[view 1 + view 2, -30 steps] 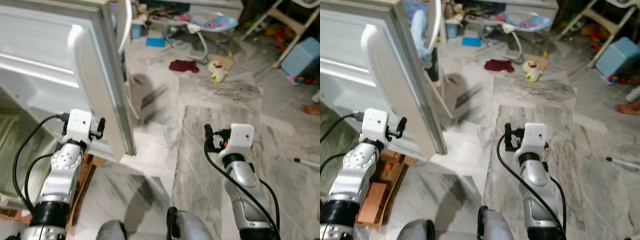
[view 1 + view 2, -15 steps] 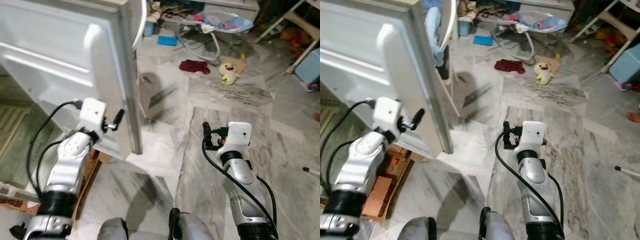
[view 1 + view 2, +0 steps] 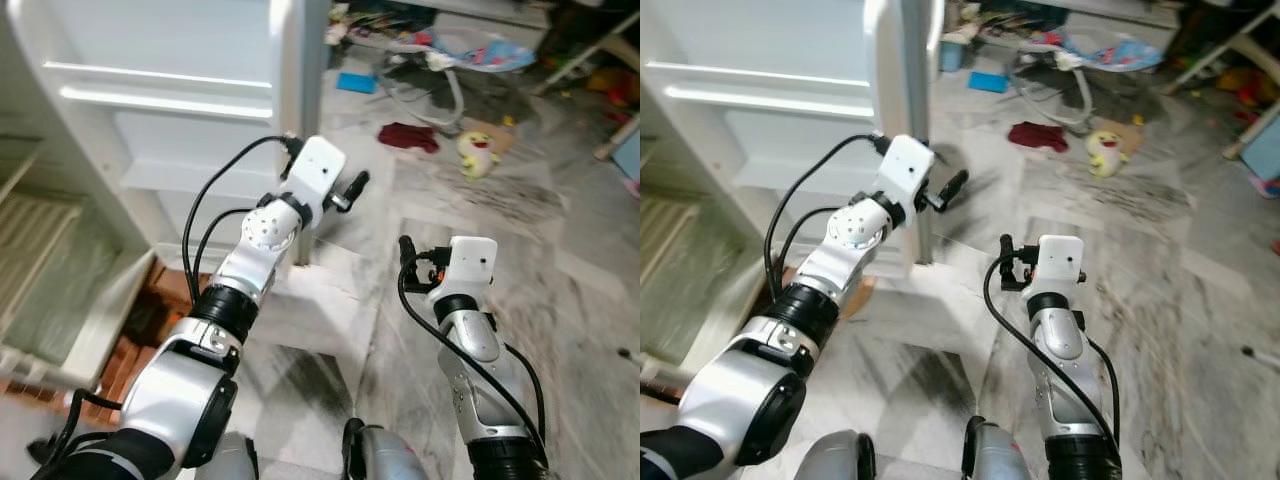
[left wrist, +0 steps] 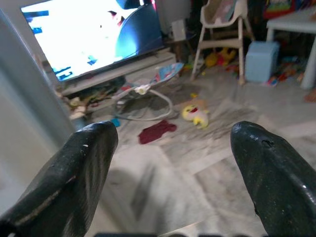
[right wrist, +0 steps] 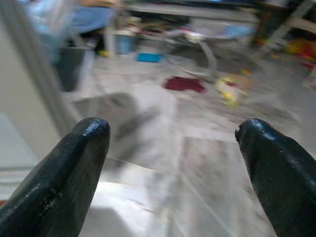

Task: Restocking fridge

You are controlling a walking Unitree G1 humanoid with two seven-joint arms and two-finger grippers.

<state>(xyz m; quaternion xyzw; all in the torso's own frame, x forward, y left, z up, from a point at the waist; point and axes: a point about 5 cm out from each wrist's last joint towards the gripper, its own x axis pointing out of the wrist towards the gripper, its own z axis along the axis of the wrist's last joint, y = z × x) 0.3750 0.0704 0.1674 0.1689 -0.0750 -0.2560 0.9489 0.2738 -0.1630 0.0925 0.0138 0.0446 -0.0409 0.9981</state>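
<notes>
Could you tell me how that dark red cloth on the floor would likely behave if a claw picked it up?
The dark red cloth lies crumpled and flat on the marble floor, so it would probably be floppy and light. It likely drapes rather than rolls, and looks unbreakable.

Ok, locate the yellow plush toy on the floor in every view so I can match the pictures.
Left eye view: yellow plush toy, upper right.
Right eye view: upper right.
Left wrist view: mid-frame between the fingers.
Right wrist view: blurred, right of centre.
Shared landmark: dark red cloth beside it.
</notes>
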